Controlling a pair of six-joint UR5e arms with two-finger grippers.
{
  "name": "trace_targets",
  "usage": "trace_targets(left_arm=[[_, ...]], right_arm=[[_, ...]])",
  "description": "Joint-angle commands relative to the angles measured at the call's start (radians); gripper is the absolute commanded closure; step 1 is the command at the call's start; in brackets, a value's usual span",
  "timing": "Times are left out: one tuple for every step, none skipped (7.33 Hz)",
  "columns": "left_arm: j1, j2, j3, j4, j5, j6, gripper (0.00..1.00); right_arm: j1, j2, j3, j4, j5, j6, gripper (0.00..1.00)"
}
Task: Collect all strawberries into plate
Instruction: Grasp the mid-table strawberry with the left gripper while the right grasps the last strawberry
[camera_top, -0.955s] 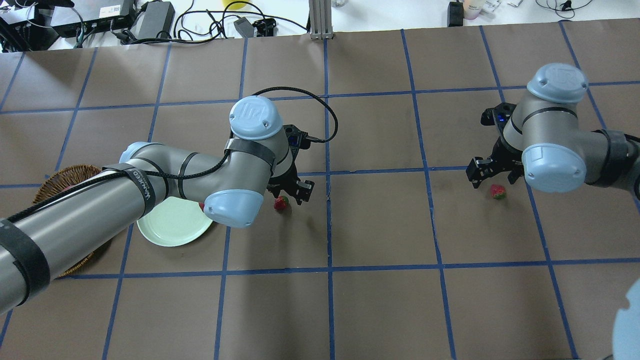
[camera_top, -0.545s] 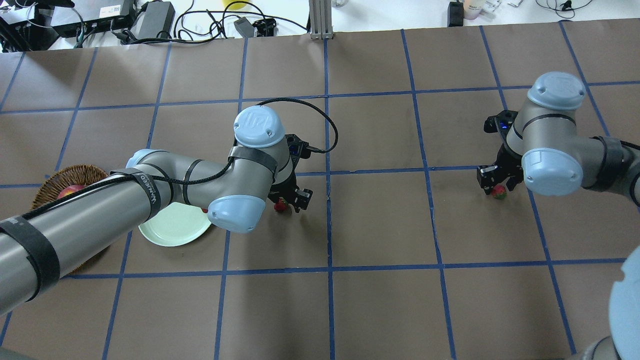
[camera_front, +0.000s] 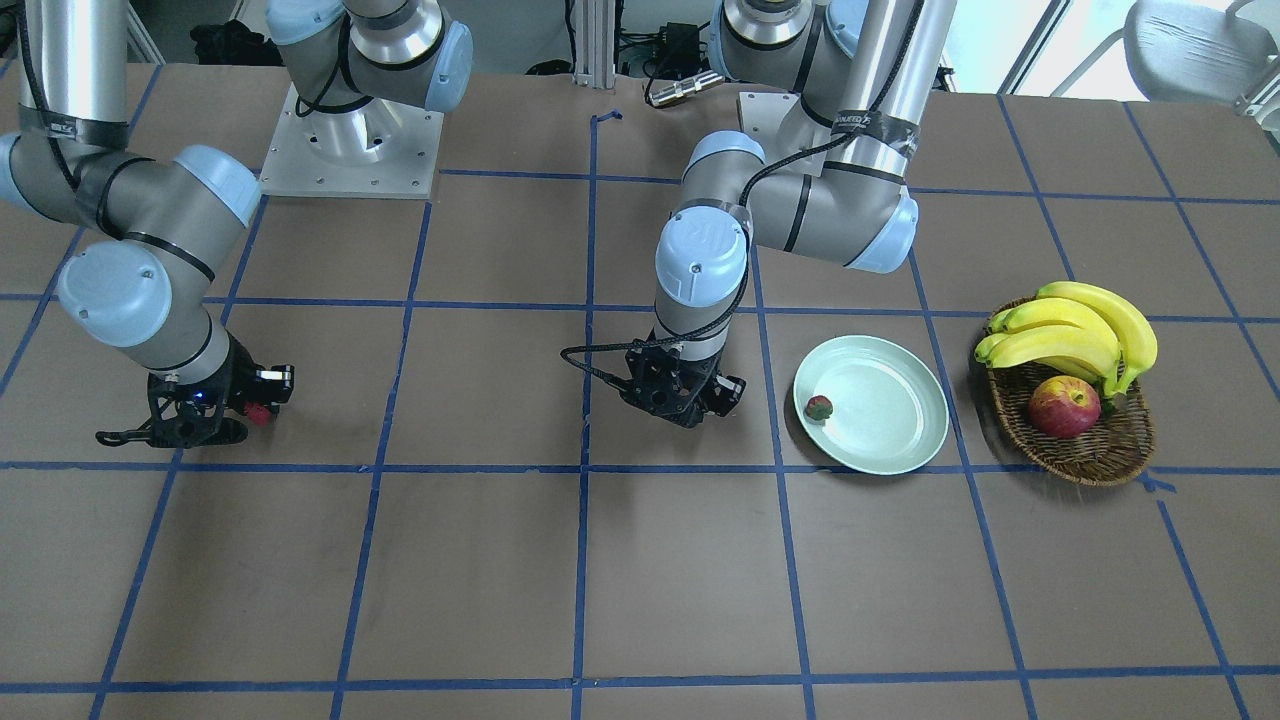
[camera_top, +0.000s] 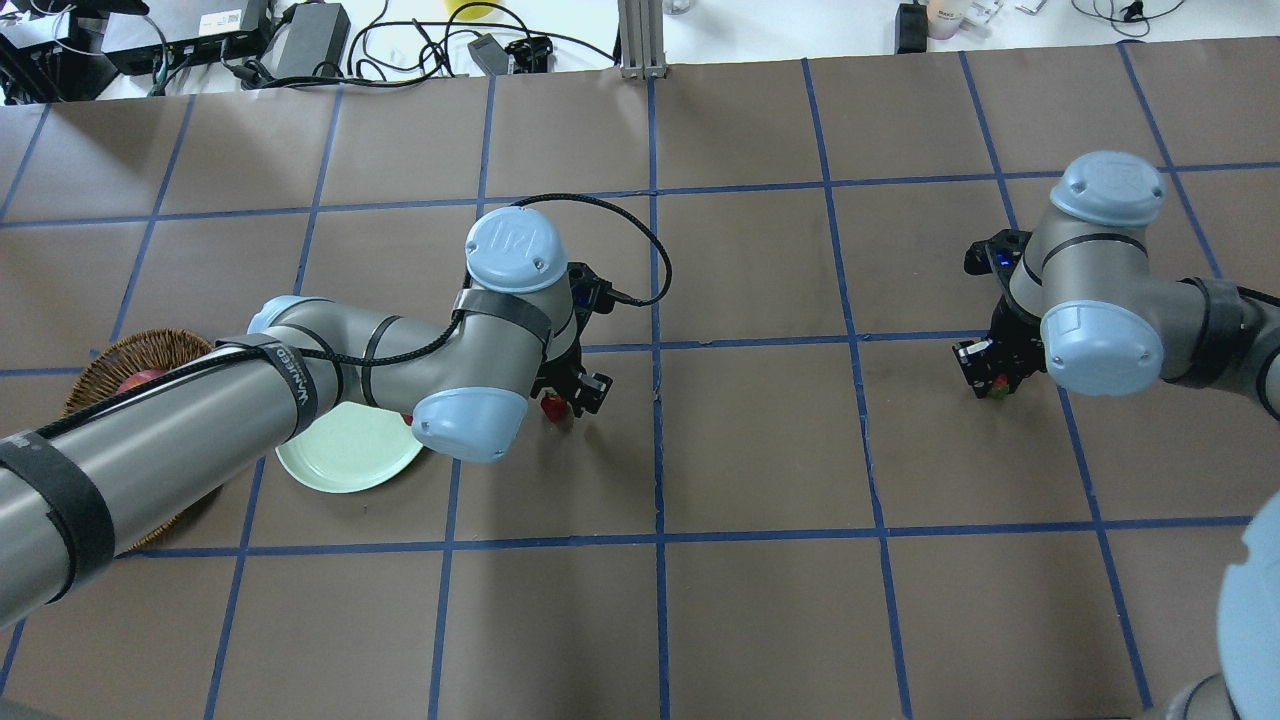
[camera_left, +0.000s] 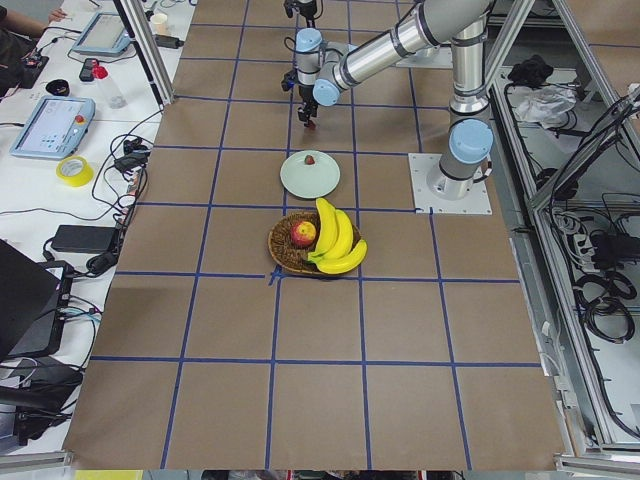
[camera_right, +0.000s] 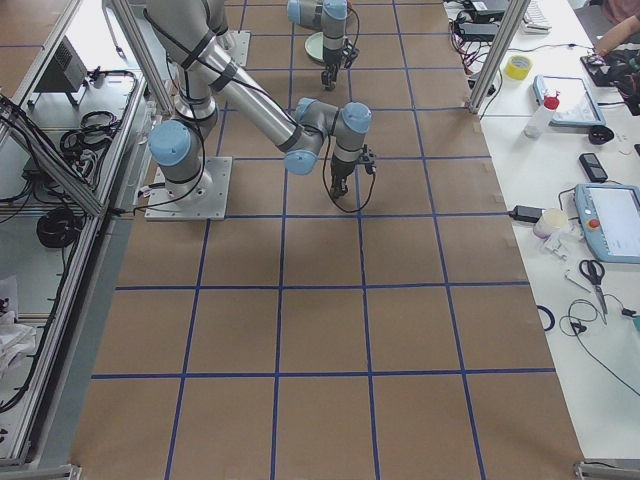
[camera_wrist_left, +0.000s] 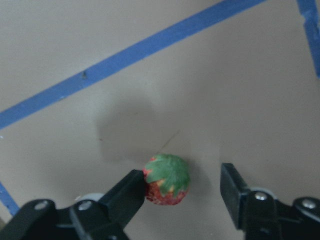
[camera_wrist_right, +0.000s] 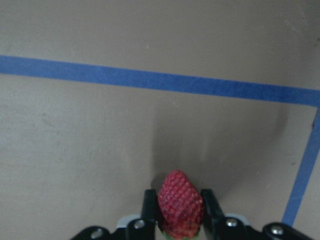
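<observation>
One strawberry lies on the left part of the pale mint plate. My left gripper is down at the table just beside the plate, jaws open around a second strawberry. That berry touches one finger, with a gap to the other. In the overhead view this gripper hides most of the berry. My right gripper is shut on the third strawberry, low over the table far to the right.
A brown wicker basket with bananas and a red-yellow apple stands beside the plate, on the side away from my left gripper. Blue tape lines cross the brown table. Cables and electronics lie along the far edge.
Both grippers have come down over their strawberries. The right gripper's fingers closed on its berry. The left gripper's fingers now straddle its berry.
</observation>
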Motion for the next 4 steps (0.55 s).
trace_targets(left_arm=[[0.001, -0.005, -0.007, 0.0, 0.003, 0.002, 0.36], [0.001, -0.007, -0.007, 0.0, 0.003, 0.002, 0.36], [0.001, -0.005, -0.003, 0.002, 0.004, 0.002, 0.43], [0.001, -0.005, -0.004, 0.0, 0.004, 0.0, 0.63]], right_arm=[[0.097, -0.04, -0.045, 0.087, 0.026, 0.155, 0.78], [0.191, -0.045, -0.057, 0.109, 0.058, 0.321, 0.78], [0.274, -0.042, -0.059, 0.106, 0.114, 0.479, 0.78], [0.352, -0.037, -0.058, 0.096, 0.158, 0.599, 0.78]])
